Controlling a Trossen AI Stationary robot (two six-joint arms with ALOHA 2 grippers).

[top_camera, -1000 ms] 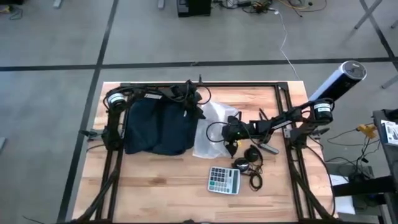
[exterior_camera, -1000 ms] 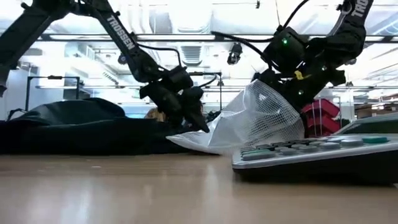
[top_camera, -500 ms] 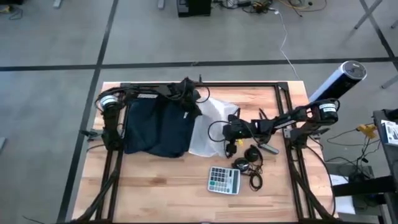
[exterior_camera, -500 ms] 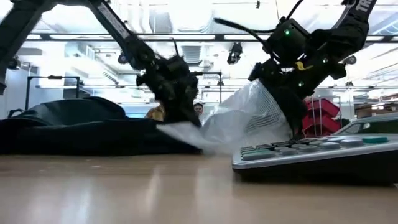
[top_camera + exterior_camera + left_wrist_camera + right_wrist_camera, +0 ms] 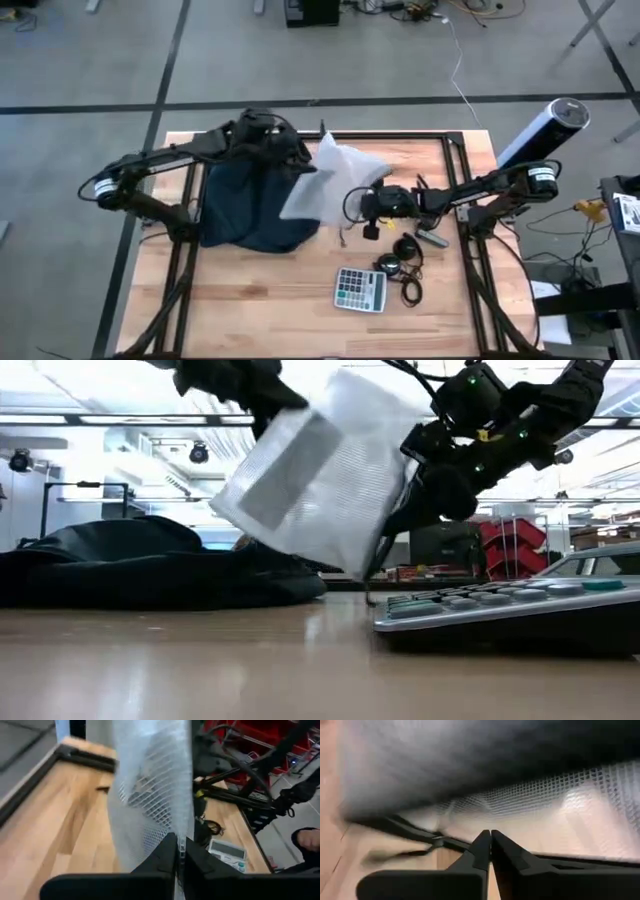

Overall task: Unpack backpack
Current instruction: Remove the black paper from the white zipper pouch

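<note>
The dark navy backpack [image 5: 250,200] lies slumped on its side on the table's left half; it also shows in the low view [image 5: 120,565]. A silvery-white mesh pouch [image 5: 330,180] hangs tilted in the air to its right, clear of the table [image 5: 320,480]. My left gripper [image 5: 300,165] is shut on the pouch at its upper end. My right gripper [image 5: 355,203] is shut and stands at the pouch's lower right side. A thin cord [image 5: 373,575] dangles beneath it. My left gripper pinches the pouch's mesh wall [image 5: 172,827] between its two fingers, near the pouch's upper corner [image 5: 285,410]. The pouch hangs slanted below the fingers, clear of the table and the backpack. My right gripper's shut fingertips [image 5: 487,837] stand at the pouch's dark edge strip [image 5: 545,855]. Whether they hold it, I cannot tell.
A calculator [image 5: 360,290] lies near the table's front, with black headphones and their cables [image 5: 405,262] just to its right. A black frame rail [image 5: 330,137] runs around the table. A white cylinder [image 5: 540,130] stands at the far right corner.
My left gripper has shut on the pouch beside the backpack and gone up. The pouch, which lay with its left end on the table, is now lifted clear and hangs tilted. My right gripper has risen a little with it.
</note>
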